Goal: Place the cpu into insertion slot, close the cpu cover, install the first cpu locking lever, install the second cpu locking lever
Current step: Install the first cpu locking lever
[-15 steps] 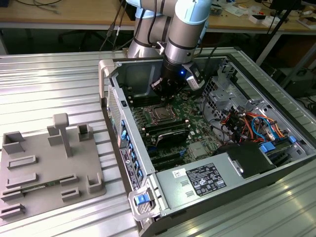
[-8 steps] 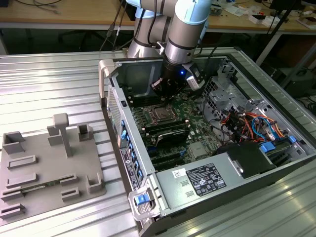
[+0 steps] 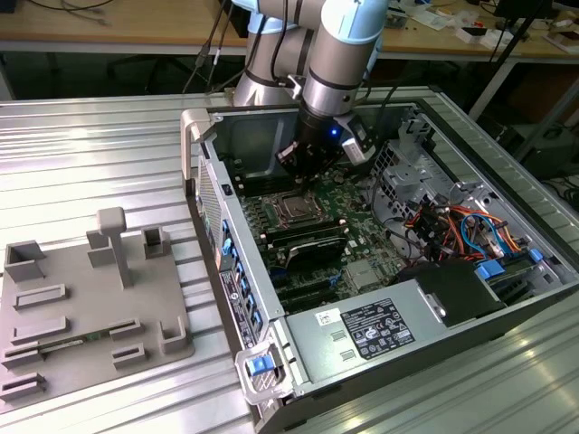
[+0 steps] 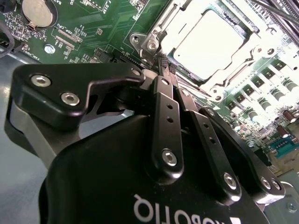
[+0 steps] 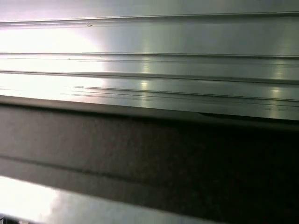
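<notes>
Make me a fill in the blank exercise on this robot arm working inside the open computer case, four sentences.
1. The cpu cover lies ____ around the cpu.
2. The gripper, near the cover's corner, has its fingers ____.
3. The grey fixture tray lies on the exterior view's ____ of the computer case.
4. The round coin battery sits on a ____ circuit board.
Missing words: closed; shut; left; green.

Ribbed metal table (image 3: 90, 154). Open computer case (image 3: 233, 280) lies flat on it (side panel off). Grey moulded holder plate (image 3: 86, 289) just beside the case, on the exterior view's left.
</notes>
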{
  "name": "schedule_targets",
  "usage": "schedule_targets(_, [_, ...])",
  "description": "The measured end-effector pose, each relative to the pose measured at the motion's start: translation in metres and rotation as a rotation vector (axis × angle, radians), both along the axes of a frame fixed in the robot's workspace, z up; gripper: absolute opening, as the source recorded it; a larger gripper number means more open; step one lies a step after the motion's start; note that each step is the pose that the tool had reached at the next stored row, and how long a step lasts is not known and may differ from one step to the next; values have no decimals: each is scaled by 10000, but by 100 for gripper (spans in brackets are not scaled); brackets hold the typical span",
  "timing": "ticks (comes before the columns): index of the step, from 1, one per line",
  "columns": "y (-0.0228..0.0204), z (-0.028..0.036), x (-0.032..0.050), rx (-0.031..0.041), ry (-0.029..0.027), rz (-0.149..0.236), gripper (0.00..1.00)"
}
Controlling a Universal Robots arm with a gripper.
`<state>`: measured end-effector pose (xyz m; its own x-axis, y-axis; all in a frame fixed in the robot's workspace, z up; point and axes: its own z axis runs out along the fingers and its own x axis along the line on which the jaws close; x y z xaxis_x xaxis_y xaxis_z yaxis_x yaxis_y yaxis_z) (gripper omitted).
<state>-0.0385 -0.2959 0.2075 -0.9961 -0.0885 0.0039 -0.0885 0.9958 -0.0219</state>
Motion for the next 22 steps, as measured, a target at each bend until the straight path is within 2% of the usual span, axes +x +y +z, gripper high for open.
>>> schedule_targets(7, [13,2,-1,-1,1,5,11])
schedule_targets(17, [68,2,-1,-1,1,22,11])
schedule_targets(22, [53,1,-1,-1,0,24,11])
